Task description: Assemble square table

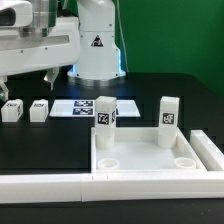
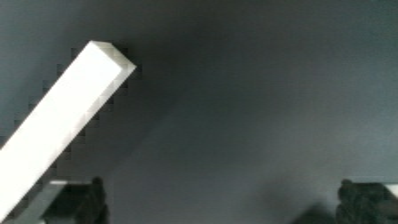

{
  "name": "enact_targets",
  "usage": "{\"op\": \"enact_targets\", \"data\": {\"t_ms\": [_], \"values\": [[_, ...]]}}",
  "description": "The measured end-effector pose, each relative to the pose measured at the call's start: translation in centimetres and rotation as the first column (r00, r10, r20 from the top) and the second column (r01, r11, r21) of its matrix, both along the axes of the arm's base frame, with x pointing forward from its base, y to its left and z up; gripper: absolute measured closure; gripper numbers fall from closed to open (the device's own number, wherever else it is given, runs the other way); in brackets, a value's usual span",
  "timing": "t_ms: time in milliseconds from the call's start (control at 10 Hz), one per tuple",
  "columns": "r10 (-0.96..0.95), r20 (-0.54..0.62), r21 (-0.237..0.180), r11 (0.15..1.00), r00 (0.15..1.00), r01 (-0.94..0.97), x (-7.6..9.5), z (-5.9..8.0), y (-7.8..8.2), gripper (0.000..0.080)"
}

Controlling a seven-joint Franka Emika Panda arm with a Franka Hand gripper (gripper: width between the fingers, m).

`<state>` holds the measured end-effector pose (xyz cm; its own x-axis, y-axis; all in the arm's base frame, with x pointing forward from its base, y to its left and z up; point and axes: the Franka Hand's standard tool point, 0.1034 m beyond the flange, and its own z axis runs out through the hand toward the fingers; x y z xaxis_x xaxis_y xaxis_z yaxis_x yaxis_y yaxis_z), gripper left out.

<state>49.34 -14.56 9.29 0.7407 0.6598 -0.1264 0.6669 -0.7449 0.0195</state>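
A black tabletop (image 1: 150,90) fills the scene, with a green wall (image 1: 200,40) behind it. The square tray top (image 1: 145,168) of the table lies socket-side up in the foreground of the exterior view, just behind a long white bar (image 1: 60,186).

At the tray top's two far corners stand a first upright leg (image 1: 107,113) and a second upright leg (image 1: 168,112). They look seated in their sockets, though I can't tell how firmly. The tray top's two near sockets, one (image 1: 107,158) and the other (image 1: 183,158), are bare.

Well apart from the tray top, toward the exterior view's left, sit a first loose leg (image 1: 12,110) and a second loose leg (image 1: 38,110), side by side on the tabletop. The marker board (image 1: 75,105) lies flat between them and the tray top.

My pincer (image 2: 217,200) is released, its jaws spread wide with nothing between them. The wrist view shows only bare tabletop and a slanting white bar (image 2: 71,110) beneath me. Which bar that is, I can't tell.

I judge the job about half done, with two legs in and two to go. What's left is to fetch each loose leg, carry it over to the tray top and fix it into a near socket.
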Motion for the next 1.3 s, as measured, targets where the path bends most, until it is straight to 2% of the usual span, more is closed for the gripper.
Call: {"op": "enact_targets", "data": {"t_ms": [200, 500, 600, 1000, 1100, 1300], "values": [[-0.151, 0.012, -0.007, 0.988, 0.988, 0.151, -0.2, -0.1, 0.0, 0.015], [-0.431, -0.012, -0.017, 0.902, 0.902, 0.431, -3.0, -1.5, -1.1, 0.015], [-0.457, -0.023, -0.008, 0.89, 0.889, 0.457, -3.7, -1.9, -1.0, 0.015], [-0.443, -0.059, -0.017, 0.897, 0.895, 0.443, -3.9, -2.0, -0.3, 0.015], [-0.455, -0.12, -0.045, 0.891, 0.882, 0.453, -4.4, -2.2, 0.2, 0.015], [-0.532, -0.309, -0.159, 0.846, 0.789, 0.508, -6.8, -3.2, 0.9, 0.015]]}}
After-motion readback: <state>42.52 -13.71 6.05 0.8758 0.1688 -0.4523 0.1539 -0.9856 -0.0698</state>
